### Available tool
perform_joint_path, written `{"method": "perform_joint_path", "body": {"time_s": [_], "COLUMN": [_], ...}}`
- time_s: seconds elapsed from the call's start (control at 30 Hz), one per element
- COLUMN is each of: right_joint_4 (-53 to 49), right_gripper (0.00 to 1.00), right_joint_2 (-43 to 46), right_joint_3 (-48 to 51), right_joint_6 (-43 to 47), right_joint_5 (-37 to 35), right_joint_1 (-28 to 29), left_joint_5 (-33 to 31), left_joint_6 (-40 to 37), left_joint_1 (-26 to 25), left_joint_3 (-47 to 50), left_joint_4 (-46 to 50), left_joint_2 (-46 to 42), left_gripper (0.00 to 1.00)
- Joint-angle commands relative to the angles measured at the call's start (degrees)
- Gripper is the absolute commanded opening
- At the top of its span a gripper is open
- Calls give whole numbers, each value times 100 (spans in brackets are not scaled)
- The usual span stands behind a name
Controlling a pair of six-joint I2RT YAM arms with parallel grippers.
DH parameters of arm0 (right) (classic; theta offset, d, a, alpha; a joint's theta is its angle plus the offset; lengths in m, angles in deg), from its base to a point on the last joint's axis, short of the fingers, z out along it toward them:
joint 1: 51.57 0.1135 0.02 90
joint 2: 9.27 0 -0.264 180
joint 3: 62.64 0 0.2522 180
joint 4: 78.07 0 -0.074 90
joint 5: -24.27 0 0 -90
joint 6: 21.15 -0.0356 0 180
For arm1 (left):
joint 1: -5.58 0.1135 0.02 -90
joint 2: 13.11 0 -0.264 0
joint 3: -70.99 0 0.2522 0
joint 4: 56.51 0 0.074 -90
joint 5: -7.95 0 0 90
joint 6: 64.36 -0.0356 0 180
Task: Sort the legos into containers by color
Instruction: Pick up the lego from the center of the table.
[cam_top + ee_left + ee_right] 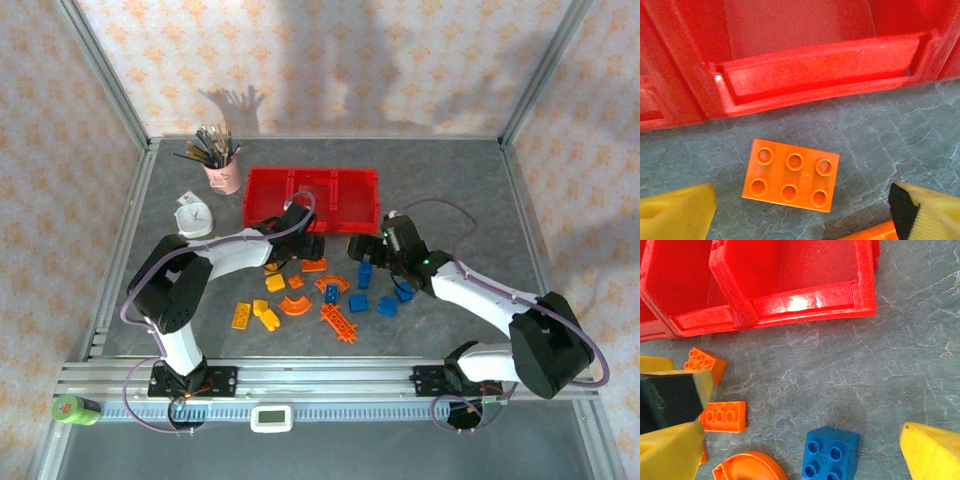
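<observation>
The three joined red containers (pixel 311 197) stand at the back middle of the table. Orange, yellow and blue legos (pixel 338 322) lie scattered in front of them. My left gripper (pixel 300 240) hangs just before the containers' front wall (pixel 815 70). It (pixel 800 215) is open over a flat orange six-stud brick (pixel 791 175), and neither yellow finger touches it. To the right, my right gripper (pixel 365 250) is open (pixel 800 455) with a blue four-stud brick (pixel 830 454) on the table between its fingers (pixel 932 455), untouched.
A pink cup of brushes (pixel 222 172) and a small white device (pixel 194 216) stand left of the containers. Two orange bricks (pixel 723 416) and an orange arch (pixel 750 467) lie left of the blue brick. Metal frame posts edge the table.
</observation>
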Motion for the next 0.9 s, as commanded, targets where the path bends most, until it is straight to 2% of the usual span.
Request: {"method": "perform_joint_path", "body": {"time_s": [0.0,0.23,0.4,0.87], "right_joint_4": [97,62,80,94], "right_gripper": [100,100,100,100], "right_joint_2": [73,63,50,-26], "right_joint_3": [-80,-91,-72,-143], "right_joint_6": [-68,-61,-73,-74], "right_joint_5": [-174,-193,-210,-199], "right_joint_1": [14,14,14,14], "left_joint_5": [-255,-370,-241,-141], "left_joint_6": [-216,-247,-260,-351], "left_joint_1": [-20,-23,-28,-67], "left_joint_3": [-212,-419,-431,-351], "left_joint_4": [164,271,269,185], "left_joint_2": [174,568,709,487], "left_gripper": [91,86,79,44]}}
